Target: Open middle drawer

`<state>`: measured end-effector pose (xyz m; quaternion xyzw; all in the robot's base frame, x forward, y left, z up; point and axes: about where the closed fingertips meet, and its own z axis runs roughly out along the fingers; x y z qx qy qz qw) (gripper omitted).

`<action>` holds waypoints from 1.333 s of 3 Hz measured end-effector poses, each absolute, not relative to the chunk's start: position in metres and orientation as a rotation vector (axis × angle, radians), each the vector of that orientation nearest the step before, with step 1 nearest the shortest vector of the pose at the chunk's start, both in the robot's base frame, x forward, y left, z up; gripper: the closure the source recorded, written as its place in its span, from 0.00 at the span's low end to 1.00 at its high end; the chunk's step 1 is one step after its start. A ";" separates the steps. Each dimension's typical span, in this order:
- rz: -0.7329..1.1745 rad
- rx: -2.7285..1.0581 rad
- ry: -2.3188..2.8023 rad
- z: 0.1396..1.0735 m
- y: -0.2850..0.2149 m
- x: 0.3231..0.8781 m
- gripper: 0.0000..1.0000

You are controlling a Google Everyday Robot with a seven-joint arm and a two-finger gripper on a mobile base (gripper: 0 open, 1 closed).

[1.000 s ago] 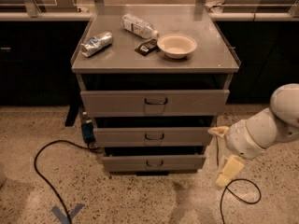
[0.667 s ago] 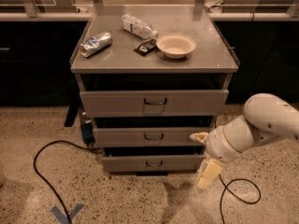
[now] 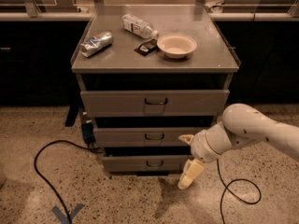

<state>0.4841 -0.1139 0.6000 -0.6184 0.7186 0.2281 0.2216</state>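
Note:
The middle drawer is a low grey front with a small dark wire handle, set between the taller top drawer and the smaller bottom drawer. All three look closed. My gripper hangs at the end of the white arm, just right of the middle and bottom drawer fronts, low near the floor. Its cream fingers are spread apart and hold nothing. The upper fingertip is near the middle drawer's right end, right of the handle.
On the cabinet top lie a crushed can, a plastic bottle, a dark packet and a white bowl. Black cables lie on the speckled floor at left and right. Dark counters stand behind.
My arm and gripper have moved left, from beside the cabinet's right side to close against the right ends of the middle and bottom drawers. The drawers have not moved.

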 end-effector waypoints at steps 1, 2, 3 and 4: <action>0.636 -1.635 2.037 0.574 -0.129 0.509 0.00; 0.689 -1.548 2.064 0.551 -0.143 0.527 0.00; 0.689 -1.548 2.064 0.551 -0.143 0.527 0.00; 0.621 -1.505 2.058 0.547 -0.143 0.531 0.00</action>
